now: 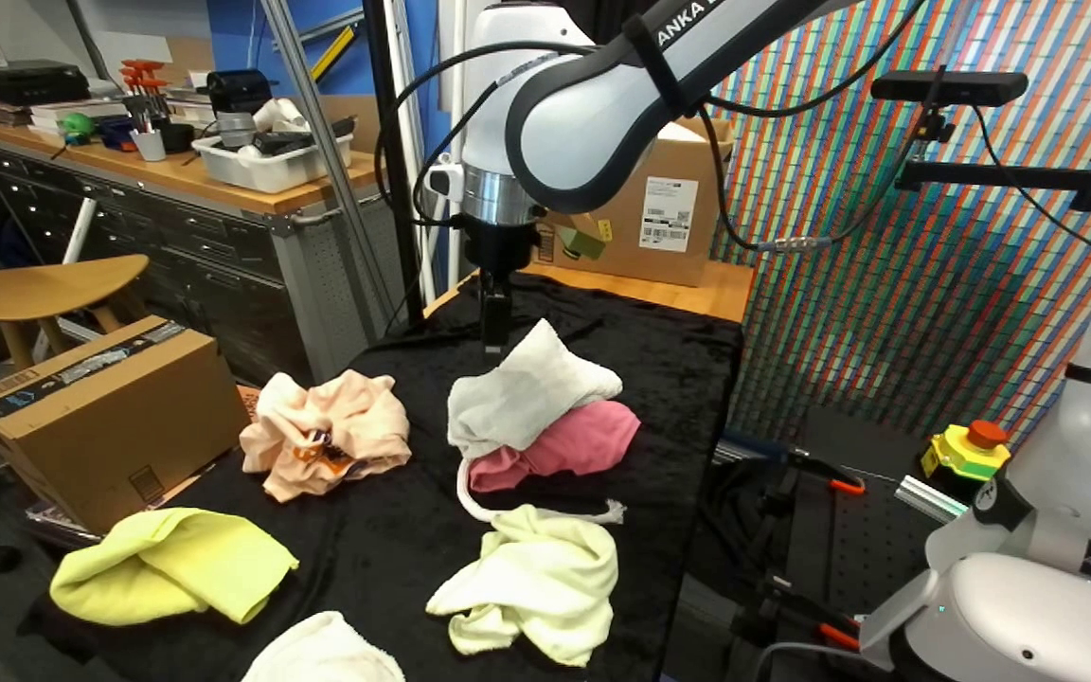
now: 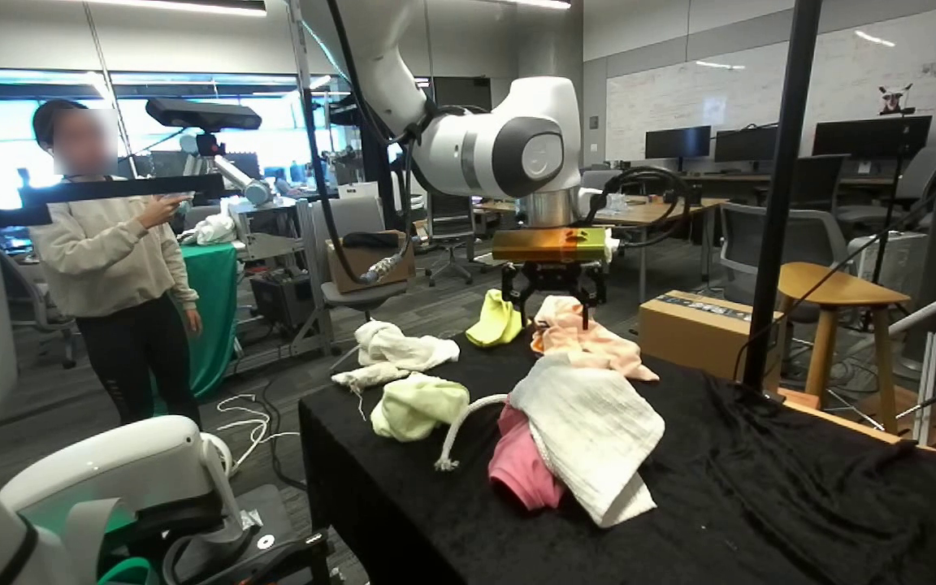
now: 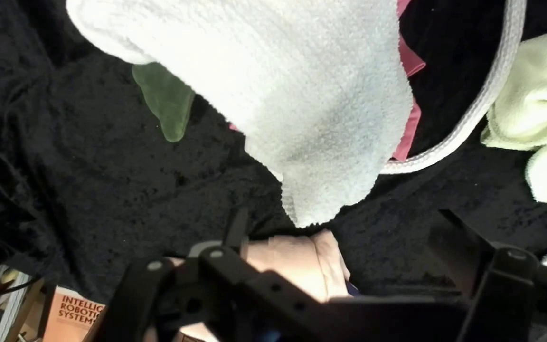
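Black velvety cover [image 1: 366, 559] over the table [image 1: 727, 292], wrinkled in places. Clock taken in an exterior view, white cloth [image 1: 536, 393] at the hub: it lies crumpled mid-table, draped over a pink cloth [image 1: 598, 440] that sticks out at four.

Rope [image 1: 463, 488] slips from under the white cloth at seven, bends round to a frayed end at five. Pale green cloth [image 1: 545, 578] at six, bunched, just beside the rope. Second white cloth [image 1: 323, 654] at seven, well apart, cut off by the edge of view. Yellow cloth [image 1: 176, 559] at eight, folded over. Peach cloth [image 1: 347, 407] near nine, heaped, some print showing.

Tool [image 2: 555, 321] hangs over the table, fingers [image 3: 466, 251] down and spread wide, gripping only air. Bearing from the white cloth: about eleven in both exterior views, clear of it. Wrist view: white cloth fills twelve o'clock, one corner reaching down toward the gap between the fingers; how far beneath, I can't tell.

Box [image 1: 119, 426] at nine, past the peach cloth. Carton [image 1: 631, 256] at one, at the back of the table. Stop button [image 1: 967, 450], yellow with a red top, at three. Person [image 2: 102, 260] between nine and ten from the white cloth, in an exterior view, one hand raised.
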Controlling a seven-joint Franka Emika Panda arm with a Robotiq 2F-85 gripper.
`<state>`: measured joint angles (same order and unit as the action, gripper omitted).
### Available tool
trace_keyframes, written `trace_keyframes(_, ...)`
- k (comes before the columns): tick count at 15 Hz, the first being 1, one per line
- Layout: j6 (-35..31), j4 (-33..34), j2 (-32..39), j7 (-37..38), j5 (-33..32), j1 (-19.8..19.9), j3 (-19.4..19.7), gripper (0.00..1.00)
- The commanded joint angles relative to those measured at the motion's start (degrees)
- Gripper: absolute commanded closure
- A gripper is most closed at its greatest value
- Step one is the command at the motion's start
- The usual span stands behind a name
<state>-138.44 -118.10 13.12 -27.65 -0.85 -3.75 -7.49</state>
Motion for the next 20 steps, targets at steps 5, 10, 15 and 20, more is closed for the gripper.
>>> trace_keyframes(5,3.8,10.0,4.7,4.8,-5.8,-2.3,-0.4,0.00)
trace_keyframes(10,4.0,18.5,11.4,11.6,-10.8,-7.2,-0.3,0.00)
trace_keyframes(15,3.8,27.3,19.3,17.3,-13.5,-11.4,-0.2,0.00)
trace_keyframes(20,0.9,33.1,25.3,22.1,-12.7,-13.1,0.8,0.00)
